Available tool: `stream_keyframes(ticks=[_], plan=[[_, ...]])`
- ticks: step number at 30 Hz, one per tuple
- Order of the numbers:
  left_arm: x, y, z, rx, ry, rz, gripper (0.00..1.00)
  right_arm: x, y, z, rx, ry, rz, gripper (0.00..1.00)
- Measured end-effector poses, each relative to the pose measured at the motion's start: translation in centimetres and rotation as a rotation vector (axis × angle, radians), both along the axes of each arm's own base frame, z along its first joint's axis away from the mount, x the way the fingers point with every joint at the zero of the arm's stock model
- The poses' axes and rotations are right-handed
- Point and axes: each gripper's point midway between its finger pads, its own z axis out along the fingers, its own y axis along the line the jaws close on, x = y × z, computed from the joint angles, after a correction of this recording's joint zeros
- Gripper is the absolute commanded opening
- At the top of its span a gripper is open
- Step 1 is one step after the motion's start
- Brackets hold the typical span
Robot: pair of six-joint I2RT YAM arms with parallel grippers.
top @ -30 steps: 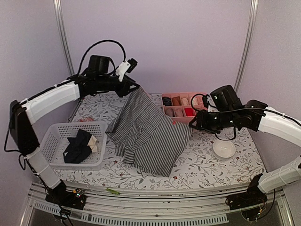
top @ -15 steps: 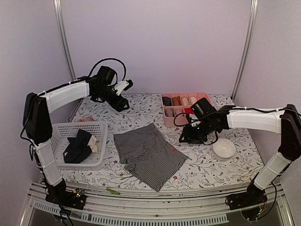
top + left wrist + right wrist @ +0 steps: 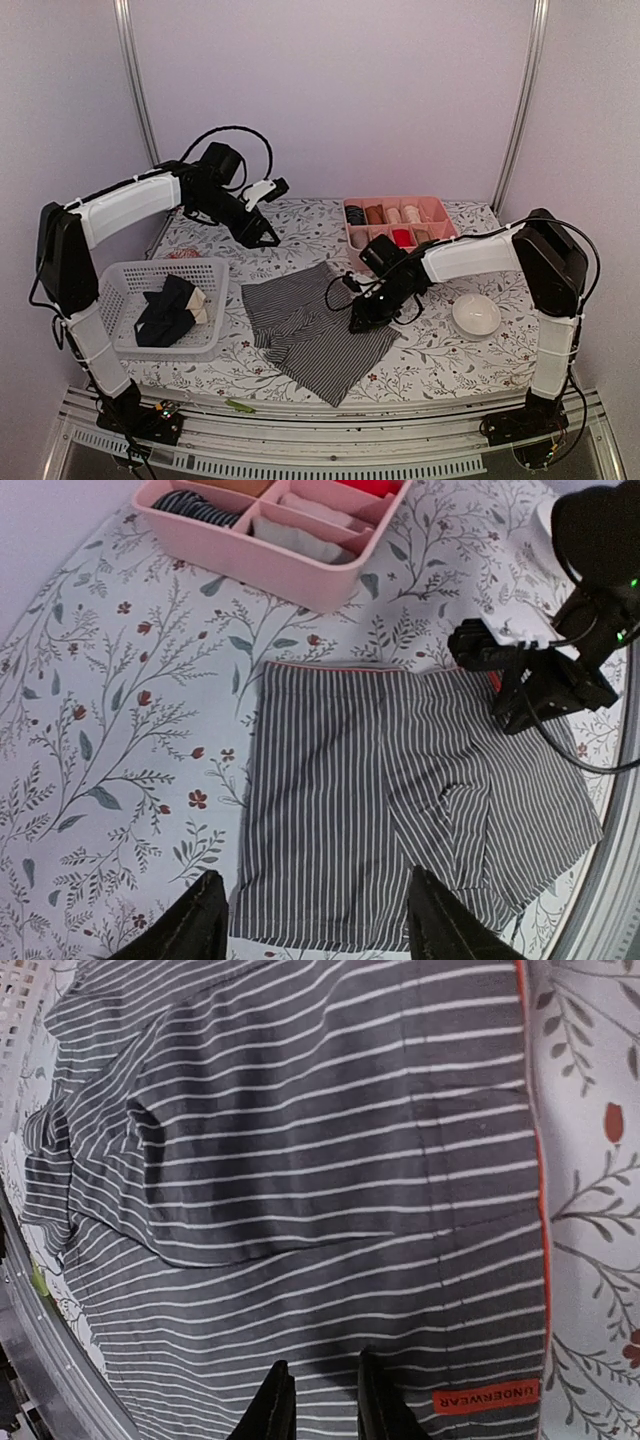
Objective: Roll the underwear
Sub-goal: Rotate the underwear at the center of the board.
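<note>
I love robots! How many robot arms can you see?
2. The left arm hangs raised at the back left; the right arm reaches down to the striped underwear in the middle.

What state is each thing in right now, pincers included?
striped underwear, spread flat, not rolled
left pincer, open, holding nothing
right pincer, slightly open, low over the waistband
white basket, holds crumpled garments
pink tray, compartments hold rolled garments
</note>
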Motion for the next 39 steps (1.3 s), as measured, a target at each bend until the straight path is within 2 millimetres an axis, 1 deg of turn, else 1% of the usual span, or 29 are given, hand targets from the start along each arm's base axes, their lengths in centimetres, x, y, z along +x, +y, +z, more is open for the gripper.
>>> stream_keyframes(ticks=[3,5,6,9,10,12,14,15,16,18,19,21,22,23,25,27,29,31,34,36,38,39], plan=[[-1.5,-1.7,-1.7,0.017,0.044,-0.063,0.55,-1.2,-1.5,-0.5,0.009,0.011,-0.013,0.20],[-3.1,-3.2,-3.8,0.043,0.088,-0.111,0.53,-2.6,-2.6,-0.6,0.024,0.031,-0.023,0.20],[-4.0,-4.0,-5.1,0.061,0.115,-0.137,0.51,-3.6,-3.1,-0.6,0.031,0.046,-0.027,0.20],[-6.5,-5.8,-9.2,0.123,0.194,-0.199,0.43,-5.8,-3.6,-0.3,0.058,0.087,-0.034,0.20],[-7.2,-6.5,-11.0,0.154,0.220,-0.219,0.41,-6.8,-3.6,-0.3,0.065,0.109,-0.036,0.20],[-8.1,-7.1,-14.1,0.203,0.262,-0.244,0.38,-8.3,-3.5,-0.2,0.071,0.139,-0.031,0.21],[-8.9,-7.5,-17.0,0.250,0.299,-0.263,0.37,-10.0,-2.9,-0.2,0.076,0.176,-0.021,0.22],[-8.9,-7.9,-17.6,0.261,0.301,-0.277,0.36,-10.5,-2.6,-0.1,0.080,0.188,-0.015,0.22],[-8.1,-8.7,-17.2,0.250,0.273,-0.282,0.35,-11.3,-2.2,-0.1,0.086,0.205,-0.011,0.23],[-6.6,-10.0,-17.2,0.240,0.229,-0.287,0.34,-12.4,-1.6,0.0,0.099,0.234,-0.005,0.25],[-6.1,-10.6,-17.7,0.239,0.218,-0.297,0.33,-12.8,-1.5,0.2,0.103,0.245,-0.009,0.27],[-5.5,-12.0,-17.8,0.227,0.191,-0.324,0.33,-13.2,-1.5,0.8,0.112,0.253,-0.025,0.33],[-5.3,-12.7,-17.8,0.223,0.174,-0.340,0.33,-13.1,-1.5,1.6,0.125,0.241,-0.032,0.36],[-5.3,-13.4,-17.9,0.220,0.157,-0.361,0.33,-12.7,-1.4,2.8,0.148,0.213,-0.042,0.39],[-5.4,-14.9,-17.9,0.211,0.131,-0.399,0.33,-11.8,-1.2,5.6,0.209,0.146,-0.064,0.43],[-5.7,-16.8,-17.8,0.191,0.110,-0.445,0.37,-10.7,-1.4,8.6,0.273,0.071,-0.085,0.45],[-6.6,-18.2,-17.6,0.159,0.108,-0.496,0.43,-9.1,-2.1,11.5,0.336,-0.013,-0.121,0.46],[-7.5,-18.6,-17.4,0.133,0.124,-0.539,0.47,-6.9,-3.3,13.6,0.374,-0.092,-0.174,0.46],[-8.6,-18.8,-17.0,0.106,0.141,-0.600,0.48,-3.0,-5.6,15.2,0.376,-0.196,-0.269,0.48],[-8.7,-18.7,-16.4,0.078,0.160,-0.611,0.50,-0.4,-7.2,15.9,0.361,-0.259,-0.327,0.48],[-8.1,-18.2,-15.4,0.039,0.179,-0.598,0.54,1.8,-8.2,16.4,0.344,-0.308,-0.361,0.47],[-7.3,-17.6,-14.6,0.014,0.186,-0.580,0.55,2.8,-8.4,16.5,0.335,-0.325,-0.366,0.46]])
